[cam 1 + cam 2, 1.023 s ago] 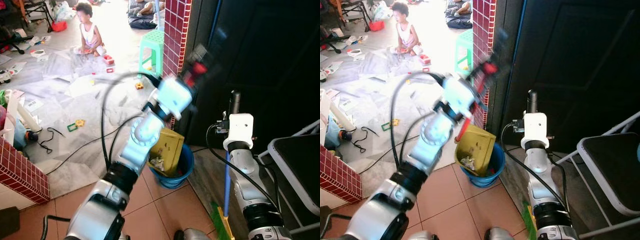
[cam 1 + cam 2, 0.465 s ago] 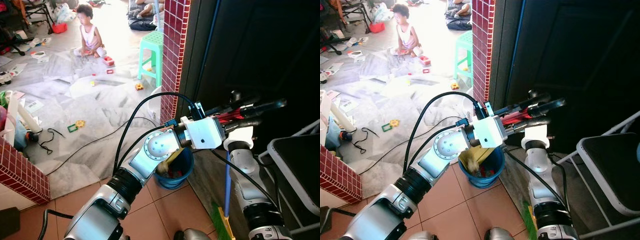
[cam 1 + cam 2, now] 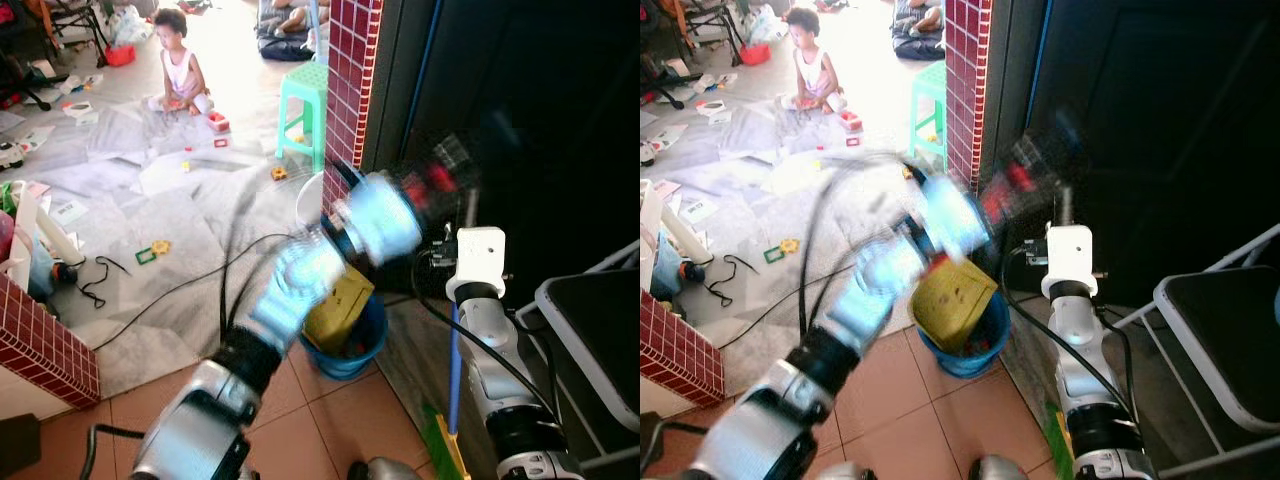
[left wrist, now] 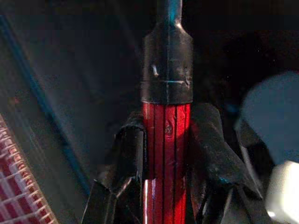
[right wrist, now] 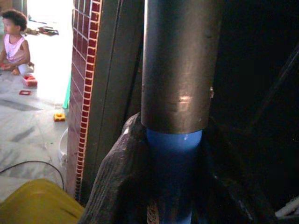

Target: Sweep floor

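My left hand (image 4: 166,154) is clamped on the red dustpan handle (image 4: 164,140), the yellow dustpan (image 3: 338,302) over the blue bucket (image 3: 350,352). My right hand (image 5: 173,154), at 3 o'clock, grips the blue broom handle (image 5: 174,158).

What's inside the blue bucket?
The yellow dustpan is tipped into the blue bucket, held up by its red handle in the left gripper. It covers the bucket's contents.

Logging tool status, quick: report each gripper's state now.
Left gripper: fingers shut on the red dustpan handle.
Right gripper: fingers shut on the blue broom handle.
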Available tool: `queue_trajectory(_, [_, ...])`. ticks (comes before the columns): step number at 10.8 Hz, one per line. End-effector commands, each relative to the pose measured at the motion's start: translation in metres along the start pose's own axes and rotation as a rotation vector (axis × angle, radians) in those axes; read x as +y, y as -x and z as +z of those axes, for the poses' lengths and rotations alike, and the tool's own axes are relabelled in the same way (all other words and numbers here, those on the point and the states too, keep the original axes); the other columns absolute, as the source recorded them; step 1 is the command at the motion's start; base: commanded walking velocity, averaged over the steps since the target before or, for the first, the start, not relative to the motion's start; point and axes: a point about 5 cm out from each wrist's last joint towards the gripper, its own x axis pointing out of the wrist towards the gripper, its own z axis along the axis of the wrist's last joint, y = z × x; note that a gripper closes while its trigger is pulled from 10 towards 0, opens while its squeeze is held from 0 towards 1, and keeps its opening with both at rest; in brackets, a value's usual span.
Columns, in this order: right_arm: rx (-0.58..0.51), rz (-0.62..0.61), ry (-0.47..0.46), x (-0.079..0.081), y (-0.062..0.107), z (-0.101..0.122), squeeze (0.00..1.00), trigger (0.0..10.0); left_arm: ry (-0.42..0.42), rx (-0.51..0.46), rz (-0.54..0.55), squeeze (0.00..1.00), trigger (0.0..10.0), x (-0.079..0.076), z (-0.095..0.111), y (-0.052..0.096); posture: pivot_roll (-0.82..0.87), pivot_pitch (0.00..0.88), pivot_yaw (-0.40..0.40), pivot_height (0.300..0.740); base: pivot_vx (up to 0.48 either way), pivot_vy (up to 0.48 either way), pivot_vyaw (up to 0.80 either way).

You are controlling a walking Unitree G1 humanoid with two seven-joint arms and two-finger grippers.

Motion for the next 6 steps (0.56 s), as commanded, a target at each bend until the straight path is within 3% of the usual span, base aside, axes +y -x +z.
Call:
queue_trajectory(1, [-0.014, 0.008, 0.010, 0.001, -0.003, 0.004, 0.00, 10.0, 0.010, -0.053, 0.064, 0.00, 10.0, 0.016, 0.012, -0.008, -0.09, 0.000, 0.011, 0.740, 0.000, 0.000, 0.00])
queue_trajectory(2, [-0.014, 0.007, 0.011, 0.000, -0.004, 0.004, 0.00, 10.0, -0.047, -0.065, 0.111, 0.00, 10.0, 0.035, 0.016, -0.007, -0.10, 0.000, 0.009, 0.740, 0.000, 0.000, 0.00])
queue_trajectory(4, [-0.015, 0.005, 0.017, -0.001, -0.005, 0.004, 0.00, 10.0, -0.075, -0.091, 0.291, 0.00, 10.0, 0.094, 0.035, -0.003, -0.09, 0.000, 0.003, 0.740, 0.000, 0.000, 0.00])
queue_trajectory(6, [-0.015, 0.006, 0.019, -0.001, -0.006, 0.004, 0.00, 10.0, -0.128, -0.119, 0.363, 0.00, 10.0, 0.124, 0.051, 0.001, -0.09, 0.000, 0.001, 0.740, 0.000, 0.000, 0.00])
